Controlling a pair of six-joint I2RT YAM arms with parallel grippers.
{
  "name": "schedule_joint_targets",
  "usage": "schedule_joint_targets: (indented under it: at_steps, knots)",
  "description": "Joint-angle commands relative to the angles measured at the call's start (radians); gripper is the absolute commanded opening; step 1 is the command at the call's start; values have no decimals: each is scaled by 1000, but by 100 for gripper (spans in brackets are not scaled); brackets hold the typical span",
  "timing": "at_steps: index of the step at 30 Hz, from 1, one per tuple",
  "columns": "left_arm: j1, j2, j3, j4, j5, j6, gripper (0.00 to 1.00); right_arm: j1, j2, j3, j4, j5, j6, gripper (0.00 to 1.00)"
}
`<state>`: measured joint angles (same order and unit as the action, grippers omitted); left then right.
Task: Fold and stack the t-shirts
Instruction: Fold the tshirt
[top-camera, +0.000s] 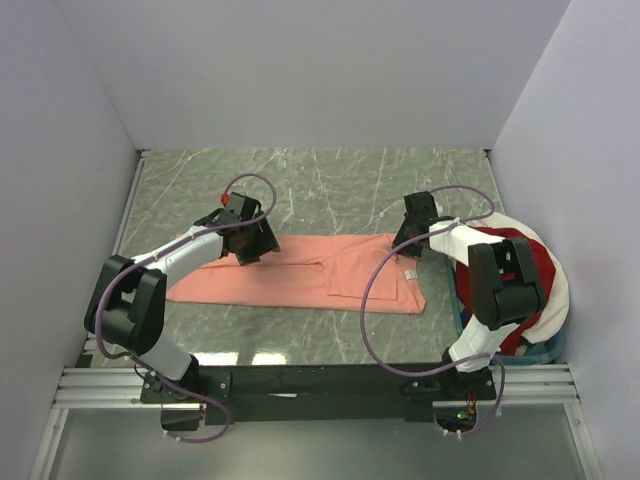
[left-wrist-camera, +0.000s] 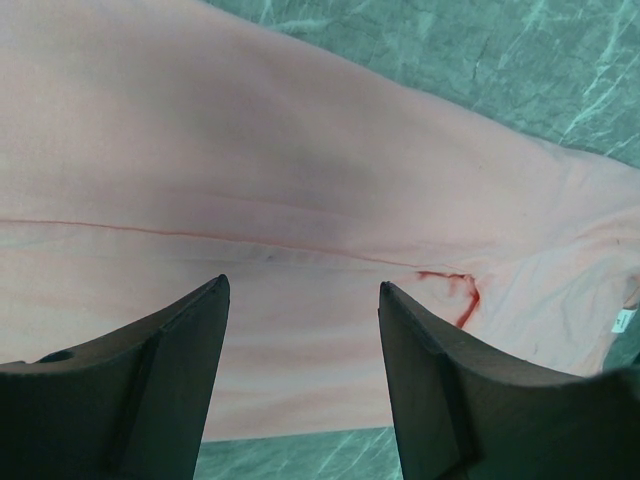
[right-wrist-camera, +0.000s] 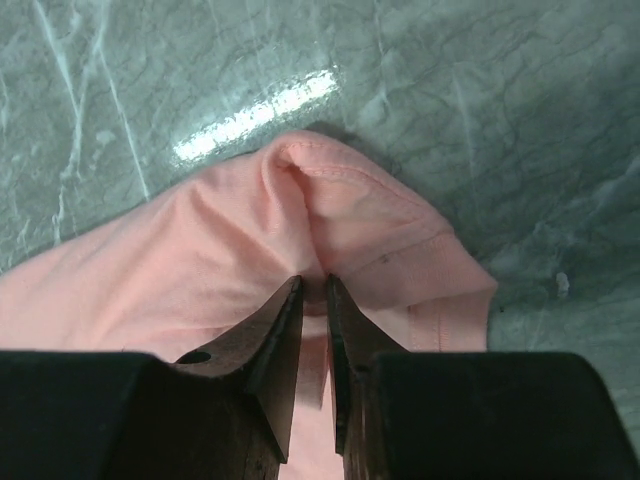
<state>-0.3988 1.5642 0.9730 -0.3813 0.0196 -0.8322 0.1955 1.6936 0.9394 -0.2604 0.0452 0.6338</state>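
A salmon-pink t-shirt (top-camera: 300, 276) lies folded into a long strip across the middle of the table, a small white label (top-camera: 410, 275) near its right end. My left gripper (top-camera: 248, 248) hovers open over the strip's left part; in the left wrist view the cloth (left-wrist-camera: 280, 180) fills most of the frame and nothing is between the fingers (left-wrist-camera: 190, 340). My right gripper (top-camera: 410, 243) is at the strip's far right corner, shut on a pinched fold of the pink t-shirt (right-wrist-camera: 310, 215). A dark red t-shirt (top-camera: 520, 260) lies in the basket at right.
A teal-blue round basket (top-camera: 556, 290) stands at the right edge under the right arm, holding the red cloth. White walls enclose the green marble tabletop (top-camera: 320, 190). A black rail (top-camera: 320, 380) runs along the near edge.
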Motion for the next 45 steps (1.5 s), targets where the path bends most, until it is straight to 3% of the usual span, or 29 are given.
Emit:
schedule_joint_targets:
  at_steps: [1, 11, 20, 30, 37, 45]
  knots:
    - [-5, -26, 21, -1, -44, 11, 67, -11, 17, 44, -16, 41, -17, 23]
    - [-14, -75, -82, 7, -67, 16, 65, -8, 15, 65, -43, 36, -13, 23]
    - [-32, -115, -145, 28, -104, 42, 57, 18, -225, 53, -118, 111, -16, 31]
    - [-37, -151, -161, -2, -219, -2, 47, 228, -380, -164, -1, 62, 167, 31]
    - [-48, -139, -178, 8, -244, -8, 44, 295, -364, -320, 142, 19, 317, 30]
    - [-80, -101, -218, 24, -253, -51, 41, 276, -192, -193, 63, 47, 245, 30]
